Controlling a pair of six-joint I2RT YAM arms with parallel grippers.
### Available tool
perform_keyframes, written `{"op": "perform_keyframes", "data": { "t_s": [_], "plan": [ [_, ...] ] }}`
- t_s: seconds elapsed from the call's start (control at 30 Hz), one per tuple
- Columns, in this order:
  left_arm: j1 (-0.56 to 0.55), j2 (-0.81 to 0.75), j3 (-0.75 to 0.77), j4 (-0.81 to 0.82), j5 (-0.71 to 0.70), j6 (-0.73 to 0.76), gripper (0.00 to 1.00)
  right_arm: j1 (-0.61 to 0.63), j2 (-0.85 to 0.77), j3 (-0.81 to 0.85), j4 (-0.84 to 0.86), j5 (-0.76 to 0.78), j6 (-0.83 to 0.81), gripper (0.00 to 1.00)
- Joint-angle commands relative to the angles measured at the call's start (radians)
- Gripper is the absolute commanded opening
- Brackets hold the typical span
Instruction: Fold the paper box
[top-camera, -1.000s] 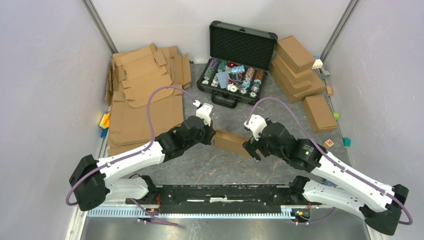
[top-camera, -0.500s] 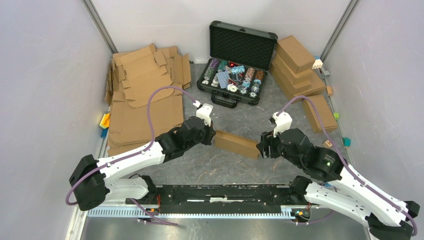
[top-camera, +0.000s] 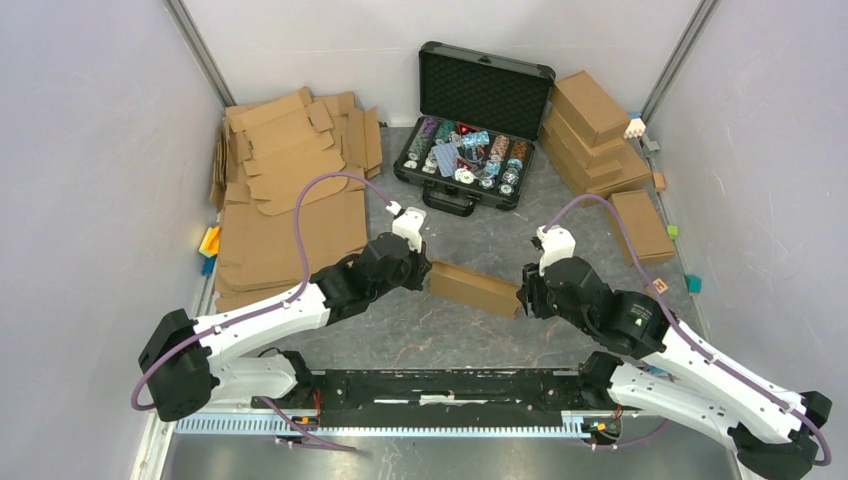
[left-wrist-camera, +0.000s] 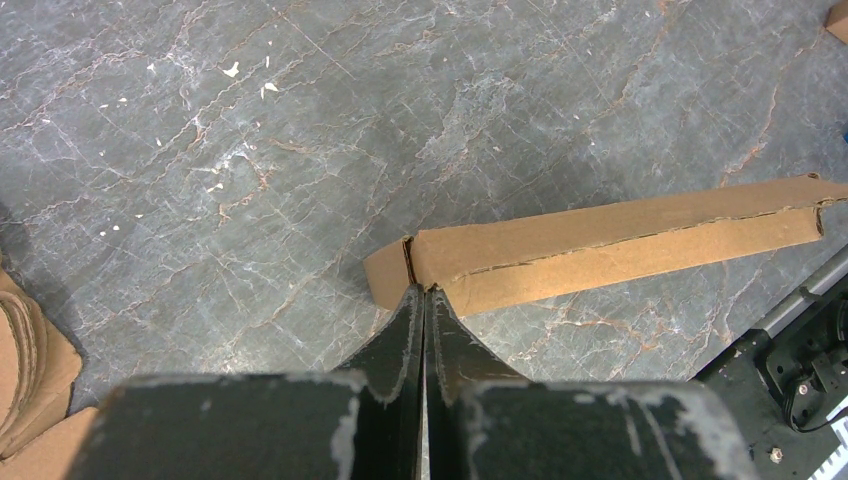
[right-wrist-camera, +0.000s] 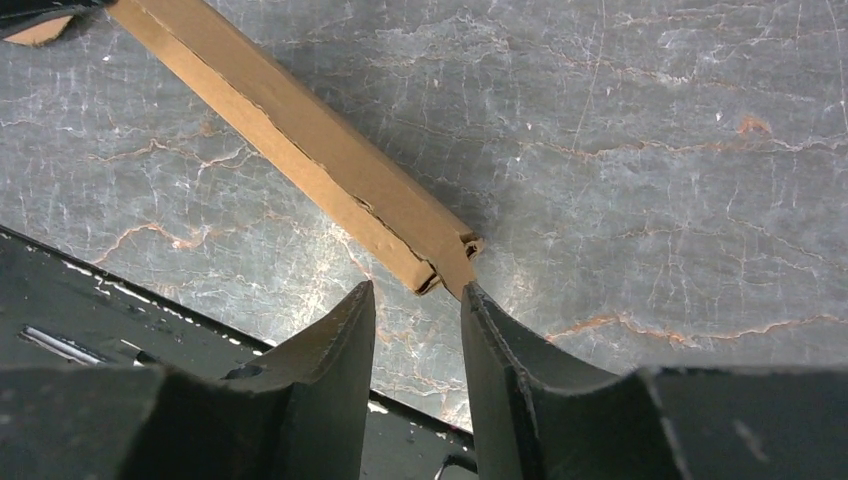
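Observation:
The paper box (top-camera: 472, 288) is a shallow brown cardboard box, not yet fully folded shut, lying slantwise on the grey table between both arms. My left gripper (top-camera: 425, 277) is shut, and its tips press against the box's left end; the left wrist view shows the closed tips (left-wrist-camera: 422, 292) at the corner of the paper box (left-wrist-camera: 620, 245), with nothing between them. My right gripper (top-camera: 522, 297) is at the box's right end. In the right wrist view its jaws (right-wrist-camera: 418, 290) stand apart, the corner of the paper box (right-wrist-camera: 300, 140) lies just ahead of them, and the right fingertip (right-wrist-camera: 470, 295) nearly touches it.
Flat cardboard blanks (top-camera: 290, 190) are piled at the back left. An open black case of poker chips (top-camera: 470, 130) stands at the back middle. Finished brown boxes (top-camera: 595, 135) are stacked at the back right, one more (top-camera: 640, 225) lies nearer. The black rail (top-camera: 450, 385) runs along the near edge.
My right gripper has drawn off the box's right end, turned, and its jaws have narrowed. The left gripper and the box have stayed put.

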Motion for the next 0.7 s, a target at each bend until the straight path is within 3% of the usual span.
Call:
{"op": "perform_keyframes", "data": {
  "t_s": [0.0, 0.1, 0.23, 0.37, 0.5, 0.67],
  "plan": [
    [-0.009, 0.001, 0.012, -0.063, 0.003, -0.027, 0.02, -0.002, -0.003, -0.011, 0.005, 0.035, 0.018, 0.41],
    [-0.009, 0.002, 0.014, -0.063, 0.004, -0.028, 0.02, -0.001, 0.001, -0.028, 0.01, 0.055, 0.02, 0.39],
    [-0.009, 0.005, 0.015, -0.063, 0.006, -0.028, 0.02, -0.002, 0.003, -0.037, 0.009, 0.078, 0.035, 0.29],
    [-0.011, 0.008, 0.015, -0.063, 0.006, -0.029, 0.02, -0.002, -0.002, -0.046, 0.031, 0.065, 0.051, 0.27],
    [-0.011, 0.01, 0.018, -0.063, 0.01, -0.029, 0.02, -0.002, 0.002, -0.046, 0.038, 0.066, 0.082, 0.17],
    [-0.011, 0.011, 0.018, -0.063, 0.01, -0.029, 0.02, -0.004, -0.01, -0.043, 0.066, 0.057, 0.13, 0.13]
  ]
}}
